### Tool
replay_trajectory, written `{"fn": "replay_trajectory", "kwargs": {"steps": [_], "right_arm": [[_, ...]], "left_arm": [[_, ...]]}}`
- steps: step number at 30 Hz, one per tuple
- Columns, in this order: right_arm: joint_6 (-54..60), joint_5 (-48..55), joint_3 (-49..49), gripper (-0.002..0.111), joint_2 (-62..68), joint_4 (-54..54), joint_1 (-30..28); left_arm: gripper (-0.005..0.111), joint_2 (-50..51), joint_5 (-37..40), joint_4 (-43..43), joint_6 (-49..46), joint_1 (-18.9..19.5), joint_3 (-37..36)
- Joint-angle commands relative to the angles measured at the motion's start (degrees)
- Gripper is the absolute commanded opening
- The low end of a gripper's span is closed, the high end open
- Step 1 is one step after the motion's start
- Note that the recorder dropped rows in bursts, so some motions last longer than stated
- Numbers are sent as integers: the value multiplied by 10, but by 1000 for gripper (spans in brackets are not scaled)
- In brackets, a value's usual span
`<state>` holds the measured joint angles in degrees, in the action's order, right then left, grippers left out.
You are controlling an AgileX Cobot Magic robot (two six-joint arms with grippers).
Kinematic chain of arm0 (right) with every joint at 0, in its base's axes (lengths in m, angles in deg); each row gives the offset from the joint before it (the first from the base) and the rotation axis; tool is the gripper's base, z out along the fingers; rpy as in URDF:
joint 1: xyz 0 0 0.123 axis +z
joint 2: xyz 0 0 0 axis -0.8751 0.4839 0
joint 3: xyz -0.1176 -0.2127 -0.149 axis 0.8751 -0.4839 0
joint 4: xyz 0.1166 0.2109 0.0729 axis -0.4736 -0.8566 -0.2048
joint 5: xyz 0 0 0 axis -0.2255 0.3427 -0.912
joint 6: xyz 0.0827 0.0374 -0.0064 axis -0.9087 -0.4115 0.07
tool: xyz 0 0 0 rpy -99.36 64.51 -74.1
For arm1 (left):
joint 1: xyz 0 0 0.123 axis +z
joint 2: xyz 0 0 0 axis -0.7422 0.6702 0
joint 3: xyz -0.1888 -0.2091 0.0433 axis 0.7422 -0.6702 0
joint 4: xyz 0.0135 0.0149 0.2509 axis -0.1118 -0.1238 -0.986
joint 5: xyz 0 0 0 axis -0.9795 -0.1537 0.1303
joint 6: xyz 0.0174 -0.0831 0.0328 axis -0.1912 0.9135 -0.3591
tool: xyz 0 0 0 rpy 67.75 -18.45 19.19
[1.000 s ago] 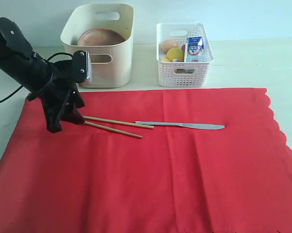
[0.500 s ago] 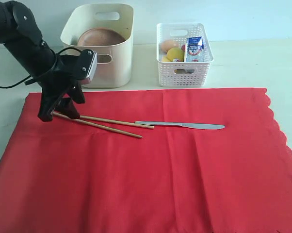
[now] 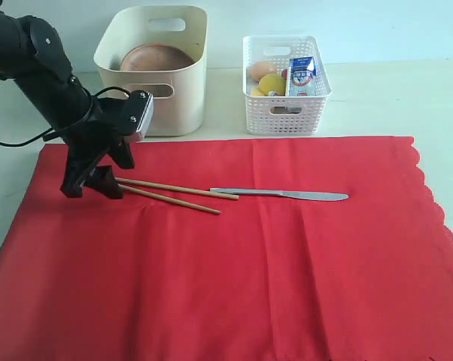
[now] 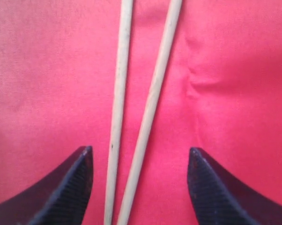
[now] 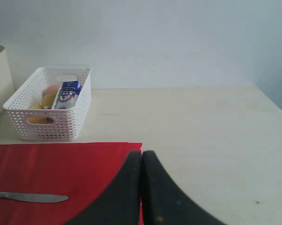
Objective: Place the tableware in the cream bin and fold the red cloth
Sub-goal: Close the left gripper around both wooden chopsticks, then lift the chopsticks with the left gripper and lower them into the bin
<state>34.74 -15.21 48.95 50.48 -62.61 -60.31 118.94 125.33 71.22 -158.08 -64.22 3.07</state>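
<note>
Chopsticks (image 3: 170, 194) lie left of centre on the red cloth (image 3: 249, 263), near ends between the part-open jaws of the left gripper (image 3: 91, 188). It likely needs to lower, centre, then pinch both sticks together. Right gripper (image 5: 141, 187) is closed, empty.

Pale table (image 3: 407, 98) here, and the red cloth (image 3: 249, 278) is spread flat over most of its near part, scalloped edge off to the right (a few soft creases run through it). At the far side, straight on the table, the cream bin (image 3: 185, 98) stands left, the white lattice basket (image 3: 287, 116) to its right, both just beyond the cloth's far edge.
</note>
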Motion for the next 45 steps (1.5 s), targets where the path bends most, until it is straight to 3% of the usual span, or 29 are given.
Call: {"fn": "replay_trajectory", "kwargs": {"steps": [1, 6, 13, 21, 25, 28, 45], "right_arm": [[1, -10, 0, 0, 1, -1, -3], [1, -10, 0, 0, 1, -1, -3], [1, -10, 0, 0, 1, -1, -3], [1, -10, 0, 0, 1, -1, -3], [1, -10, 0, 0, 1, -1, -3], [1, -10, 0, 0, 1, -1, -3], [1, -10, 0, 0, 1, -1, -3]], "left_arm": [[58, 10, -3, -1, -2, -4, 3], [57, 19, -13, -3, -2, -4, 3], [46, 29, -13, -17, 4, -4, 3], [45, 36, -31, -36, 26, -4, 3], [16, 36, -15, -52, 68, -4, 3], [6, 33, 3, -57, 81, -4, 3], [6, -61, 67, -57, 156, -4, 3]]}}
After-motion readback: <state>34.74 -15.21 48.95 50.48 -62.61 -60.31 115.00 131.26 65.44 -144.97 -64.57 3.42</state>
